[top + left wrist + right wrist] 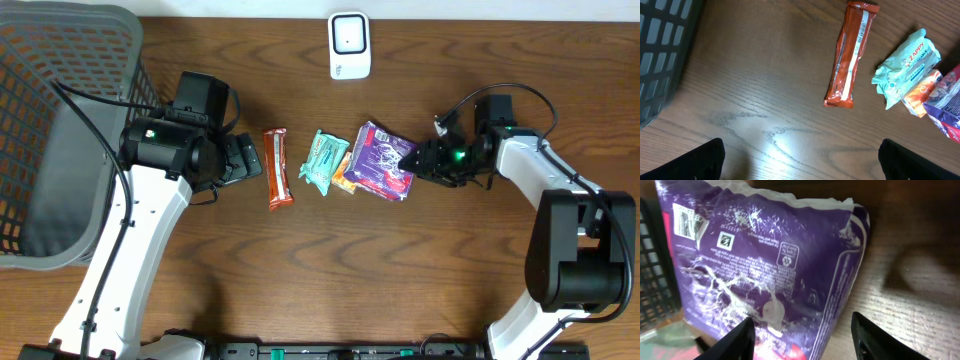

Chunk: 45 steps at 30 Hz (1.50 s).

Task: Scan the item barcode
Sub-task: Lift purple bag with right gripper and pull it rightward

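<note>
While the basket (40, 70) sits left, the purple packet (385, 160) lies outside.

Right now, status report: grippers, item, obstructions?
Left gripper open, near bar. Right gripper open astride purple bag, barcode showing. Scanner unobstructed.

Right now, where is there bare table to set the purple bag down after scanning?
Free: the wide bare table between the two arms, robot-side of the snack row; also the strip between scanner and that row. Crowded: the middle, where red bar, teal pack, orange pack and purple bag lie close, left gripper and right gripper at either end.
</note>
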{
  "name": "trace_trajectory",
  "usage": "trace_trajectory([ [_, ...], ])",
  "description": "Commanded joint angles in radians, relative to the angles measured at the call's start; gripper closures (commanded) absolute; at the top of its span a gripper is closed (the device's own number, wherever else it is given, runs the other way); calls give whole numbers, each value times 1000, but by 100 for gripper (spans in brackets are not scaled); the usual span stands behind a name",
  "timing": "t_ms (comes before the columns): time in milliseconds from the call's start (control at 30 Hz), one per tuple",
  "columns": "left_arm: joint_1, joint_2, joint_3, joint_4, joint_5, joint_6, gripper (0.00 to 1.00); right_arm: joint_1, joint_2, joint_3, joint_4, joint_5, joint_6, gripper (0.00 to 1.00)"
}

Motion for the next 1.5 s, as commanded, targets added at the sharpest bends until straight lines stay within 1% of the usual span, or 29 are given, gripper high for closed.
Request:
trace_trajectory([
  [0,3,-5,7,-4,-9,-13,2,38,-21,-11,23,32,12,48],
  [133,3,-5,7,-4,-9,-13,2,66,-21,-19,74,31,12,57],
  [200,3,-5,7,-4,-9,-13,2,74,-21,-19,88,14,12,67],
  [267,3,-5,7,-4,-9,-13,2,80,-21,-19,87,14,20,74],
  [333,3,-5,7,-4,-9,-13,2,86,-21,-19,82,18,19,76],
  [367,3,-5,7,-4,-9,-13,2,90,-21,-21,82,22,19,79],
  [400,3,-5,7,-4,-9,-13,2,93,-21,-22,83,28,19,83],
  [433,3,-5,7,-4,-9,-13,2,97,-21,-22,83,38,19,92],
  [467,3,-5,7,-4,-9,-13,2,103,-21,-22,84,49,19,99],
  [567,3,-5,7,-4,-9,-13,2,108,-28,-13,86,50,19,99],
  [633,3,-5,7,-4,-9,-13,2,101,-50,13,58,76,19,99],
  [700,3,-5,7,-4,-9,-13,2,95,-87,61,-4,166,20,99],
  [800,3,-5,7,-4,-9,-13,2,103,-155,171,-139,380,19,99],
  [833,3,-5,7,-4,-9,-13,2,111,-188,231,-208,507,19,99],
  [867,3,-5,7,-4,-9,-13,2,117,-207,267,-252,592,19,99],
  [967,3,-5,7,-4,-9,-13,2,137,-244,327,-344,806,19,98],
  [1033,3,-5,7,-4,-9,-13,2,145,-254,329,-372,875,20,99],
  [1100,3,-5,7,-4,-9,-13,2,145,-249,323,-401,812,56,99],
  [1133,3,-5,7,-4,-9,-13,2,144,-244,307,-401,735,73,98],
  [1167,3,-5,7,-4,-9,-13,2,143,-234,266,-368,609,72,69],
  [1200,3,-5,7,-4,-9,-13,2,142,-227,241,-341,552,72,51],
  [1233,3,-5,7,-4,-9,-13,2,142,-215,209,-301,492,72,40],
  [1267,3,-5,7,-4,-9,-13,2,142,-202,177,-257,436,72,36],
  [1300,3,-5,7,-4,-9,-13,2,142,-188,147,-214,391,72,36],
  [1367,3,-5,7,-4,-9,-13,2,142,-149,72,-91,272,71,37],
  [1467,3,-5,7,-4,-9,-13,2,142,-88,12,19,145,72,40],
])
